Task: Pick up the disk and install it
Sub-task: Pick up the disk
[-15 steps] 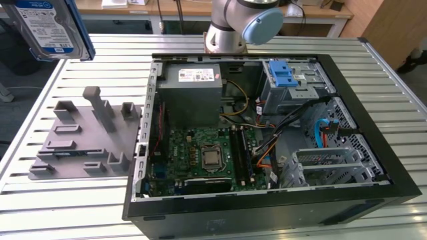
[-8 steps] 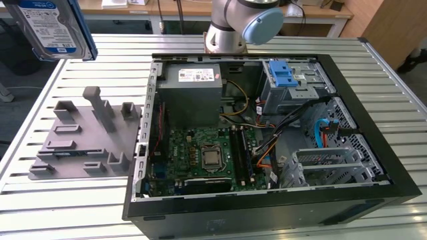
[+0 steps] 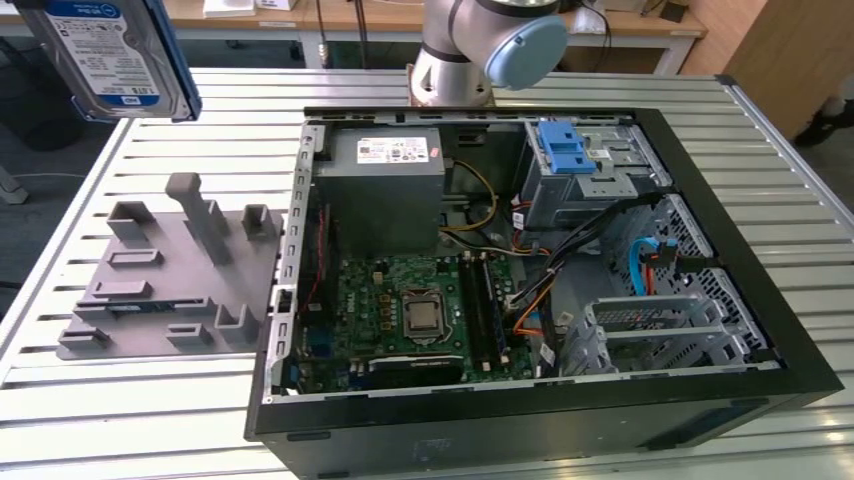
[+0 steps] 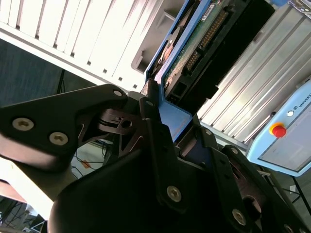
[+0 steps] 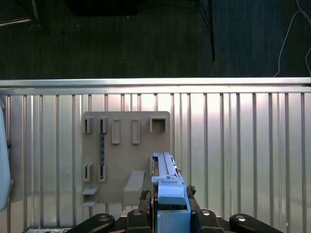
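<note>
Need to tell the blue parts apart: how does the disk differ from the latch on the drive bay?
The disk hangs in the air in the gripper, above the table; the latch sits on the bay inside the case. The disk is silver-grey with a white-and-blue label and blue rails; the latch is all blue. Both have blue plastic.

Your exterior view looks steeply down on the open computer case (image 3: pixel 534 435) and the slatted table (image 3: pixel 134 420), with the arm's base (image 3: pixel 461 60) at the far edge. Your first wrist view faces straight down past the disk (image 5: pixel 167 191) onto the grey fixture plate (image 5: pixel 126 155), which the exterior view also shows, on the exterior view's left of the case. Your second wrist view sits tight against the fingers (image 4: pixel 151 116), looking along the disk toward the table slats.
</note>
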Motion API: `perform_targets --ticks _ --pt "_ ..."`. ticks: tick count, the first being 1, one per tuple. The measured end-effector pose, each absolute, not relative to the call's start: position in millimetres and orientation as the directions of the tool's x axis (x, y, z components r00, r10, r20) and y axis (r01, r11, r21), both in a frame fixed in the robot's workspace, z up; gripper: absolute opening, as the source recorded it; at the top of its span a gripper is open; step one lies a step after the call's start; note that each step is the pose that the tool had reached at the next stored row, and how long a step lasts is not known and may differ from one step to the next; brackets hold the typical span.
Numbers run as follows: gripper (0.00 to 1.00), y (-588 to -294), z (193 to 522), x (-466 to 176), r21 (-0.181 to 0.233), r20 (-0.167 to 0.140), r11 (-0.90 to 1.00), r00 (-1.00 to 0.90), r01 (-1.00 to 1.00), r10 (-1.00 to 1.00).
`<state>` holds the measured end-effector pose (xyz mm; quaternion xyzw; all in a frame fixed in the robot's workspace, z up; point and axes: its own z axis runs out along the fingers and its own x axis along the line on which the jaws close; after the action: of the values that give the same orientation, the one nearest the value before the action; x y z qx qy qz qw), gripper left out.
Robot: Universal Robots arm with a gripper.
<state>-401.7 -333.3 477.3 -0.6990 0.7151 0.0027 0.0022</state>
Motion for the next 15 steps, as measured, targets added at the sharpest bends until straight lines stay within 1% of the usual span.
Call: perform_targets --ticks 15 --pt "0.36 -336.6 480.1 -397.0 0.001 -0.007 0.023 -0.023 -1.000 -1.000"
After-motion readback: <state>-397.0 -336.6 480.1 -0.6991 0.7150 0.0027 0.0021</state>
